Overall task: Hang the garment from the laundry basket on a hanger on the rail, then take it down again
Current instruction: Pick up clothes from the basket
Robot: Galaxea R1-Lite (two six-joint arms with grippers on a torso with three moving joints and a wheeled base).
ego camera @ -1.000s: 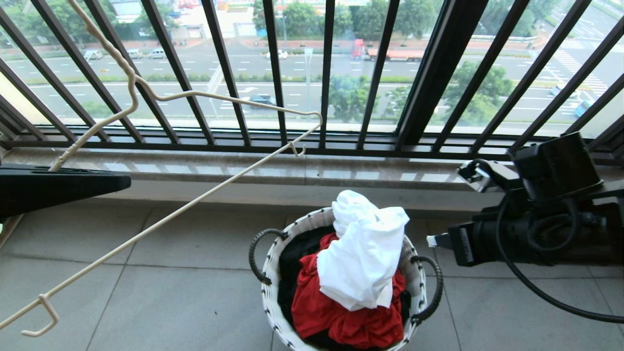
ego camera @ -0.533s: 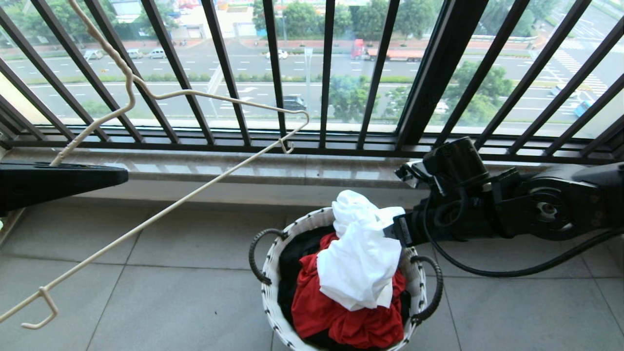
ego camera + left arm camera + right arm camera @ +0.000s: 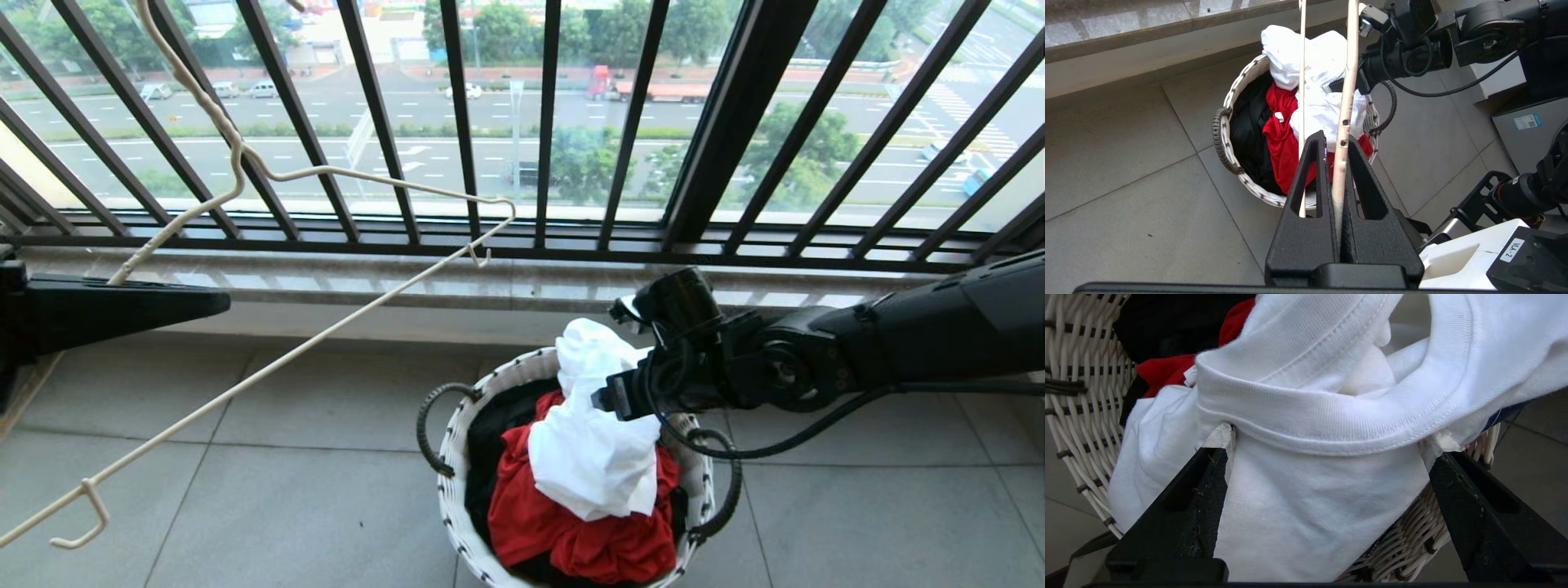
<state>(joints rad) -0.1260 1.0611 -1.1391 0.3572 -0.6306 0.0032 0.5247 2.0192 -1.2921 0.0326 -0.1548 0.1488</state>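
The garment, a white T-shirt, lies crumpled on top of the pile in the laundry basket on the floor tiles. My right gripper reaches in from the right and stands open. Its fingers straddle the white cloth just below the ribbed neck band. At far left my left gripper is shut on the hanger, a thin cream wire one held tilted in the air. In the left wrist view both fingers pinch one of its shoulder arms. The rail is out of view.
A red garment and a black shirt lie under the white one. Black window railing bars and a stone sill close off the far side. The basket has dark loop handles. Grey floor tiles lie around it.
My right arm has swung in from the right to the basket, and its gripper has opened and come up against the white garment. The hanger has tilted slightly in the left gripper.
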